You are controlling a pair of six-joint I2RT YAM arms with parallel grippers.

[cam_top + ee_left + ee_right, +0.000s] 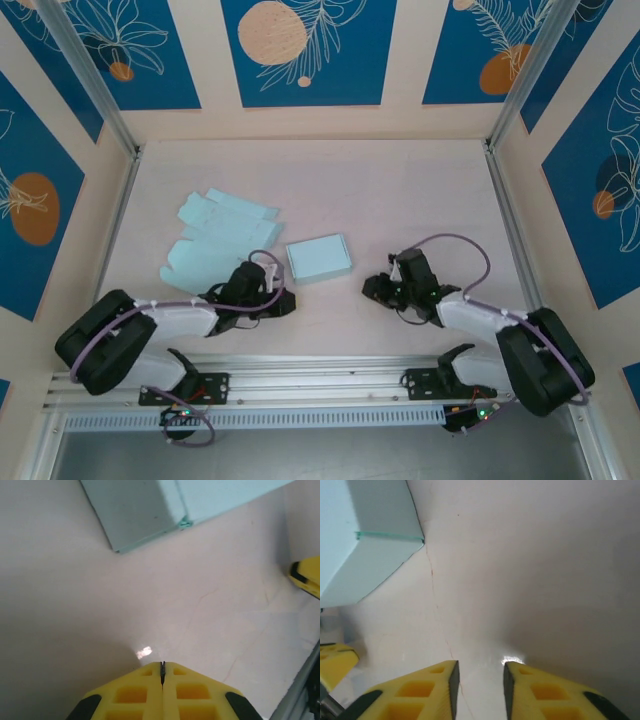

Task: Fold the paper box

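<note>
Your L gripper point(162, 666), fingers together on nothing, and R gripper point(480, 672), jaws slightly apart & empty, flank the folded box point(319, 258), prob. finished; flat blanks point(220, 235) lie beside it.

Left arm is stretching low along the near edge of the bench point(420, 190), left claw point(162, 671) pressing fully closed, gripping nothing. Right arm is mirroring it, right claw point(480, 677) standing slightly parted, gripping nothing. Both claws are pointing inward at each other.
</note>
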